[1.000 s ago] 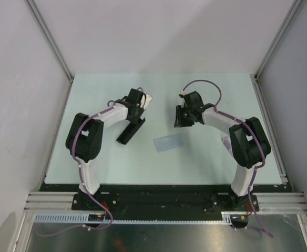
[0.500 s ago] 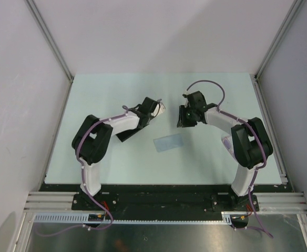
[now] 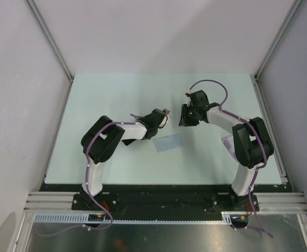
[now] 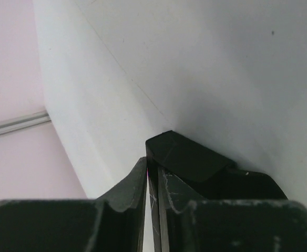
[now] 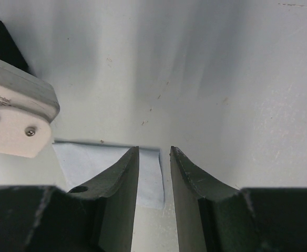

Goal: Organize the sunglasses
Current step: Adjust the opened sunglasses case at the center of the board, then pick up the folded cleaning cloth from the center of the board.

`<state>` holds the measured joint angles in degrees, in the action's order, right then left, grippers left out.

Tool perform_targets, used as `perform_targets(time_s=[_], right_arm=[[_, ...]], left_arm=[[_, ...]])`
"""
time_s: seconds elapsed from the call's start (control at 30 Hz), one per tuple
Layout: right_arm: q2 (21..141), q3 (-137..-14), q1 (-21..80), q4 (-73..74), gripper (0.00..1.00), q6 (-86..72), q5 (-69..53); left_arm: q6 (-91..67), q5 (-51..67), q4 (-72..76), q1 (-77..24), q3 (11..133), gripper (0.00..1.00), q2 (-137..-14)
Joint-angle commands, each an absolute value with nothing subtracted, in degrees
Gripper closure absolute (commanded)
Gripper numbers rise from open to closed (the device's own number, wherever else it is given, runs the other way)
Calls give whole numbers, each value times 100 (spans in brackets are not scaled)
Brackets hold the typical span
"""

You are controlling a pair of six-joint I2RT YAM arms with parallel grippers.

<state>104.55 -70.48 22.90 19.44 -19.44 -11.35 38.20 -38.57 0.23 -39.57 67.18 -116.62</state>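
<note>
The sunglasses (image 3: 225, 142) are lying on the bench (image 3: 116, 89) by the right arm's elbow, well apart from the right pincer (image 5: 154, 151), which is hanging open; the left pincer (image 4: 152, 165) is sitting nearly closed.

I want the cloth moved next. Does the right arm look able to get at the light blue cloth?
Probably yes. The right gripper stands open and empty, aimed at the edge of the light blue cloth with nothing between; the left arm's white camera housing close by might crowd it.

Pale pinkish sunglasses (image 3: 225, 142) lie partly hidden beside the right arm (image 3: 246, 152).
</note>
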Motion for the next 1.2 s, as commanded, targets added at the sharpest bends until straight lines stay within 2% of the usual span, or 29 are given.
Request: perform_targets(time_s=[0.0, 0.03, 0.1, 0.13, 0.53, 0.7, 0.83, 1.0, 1.17], right_arm=[[10152, -7014, 2224, 1934, 65, -1978, -1178], [10151, -7014, 2224, 1951, 64, -1986, -1178], [10143, -7014, 2206, 1951, 64, -1995, -1178], [10134, -7014, 2197, 1969, 64, -2013, -1178], [9905, -7005, 2136, 2039, 58, -2162, -1090], [9791, -7005, 2118, 2180, 57, -2180, -923], [9765, -6996, 2127, 2303, 58, -2215, -888], [9695, -6900, 2127, 2346, 57, -2285, -818], [9659, -6803, 2127, 2575, 57, -2294, -712]], left_arm=[[4166, -4263, 835, -3981, 6434, 77, -11576], [4149, -4184, 835, -3981, 6407, 68, -11549], [4096, -4166, 826, -3981, 6372, 64, -11479], [4061, -4166, 826, -3981, 6363, 58, -11461], [2937, -4131, 229, -3937, 6908, 30, -10653], [1374, -3606, -1210, -3929, 7373, 16, -10003], [-364, -2621, -2336, -3929, 7507, 12, -9581], [-1799, -1251, -2523, -3929, 7076, 12, -9019], [-3418, 271, -2452, -3981, 6689, 15, -8991]])
